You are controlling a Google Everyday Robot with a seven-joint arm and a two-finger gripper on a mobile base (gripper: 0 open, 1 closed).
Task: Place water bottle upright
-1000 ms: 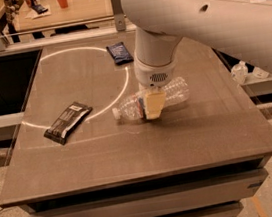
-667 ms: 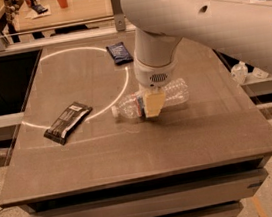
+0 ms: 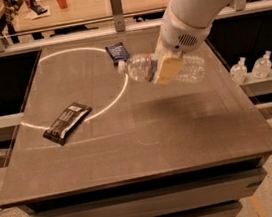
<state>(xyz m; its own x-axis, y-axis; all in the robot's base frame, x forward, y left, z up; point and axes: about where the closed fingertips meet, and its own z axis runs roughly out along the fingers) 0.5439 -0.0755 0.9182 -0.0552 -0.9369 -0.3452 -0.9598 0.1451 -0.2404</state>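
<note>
The water bottle [image 3: 143, 68] is clear ribbed plastic with a white cap at its left end and a red-orange and blue label band. It hangs in the air above the table, lying nearly horizontal, cap pointing left. My gripper [image 3: 167, 69] comes down from the white arm at the upper right and is shut on the bottle's middle, its tan finger [image 3: 169, 69] across the front of the bottle. The bottle's right end [image 3: 193, 68] sticks out past the finger.
A dark snack bar [image 3: 67, 122] lies on the grey table [image 3: 147, 149] at the left. A dark blue packet [image 3: 117, 52] lies at the far edge. Two small clear bottles [image 3: 251, 68] stand on a ledge off the table's right side. A rail runs behind the table.
The bottle lay on the table with my gripper over it; now it is lifted off the surface, held in the gripper, higher and farther back.
</note>
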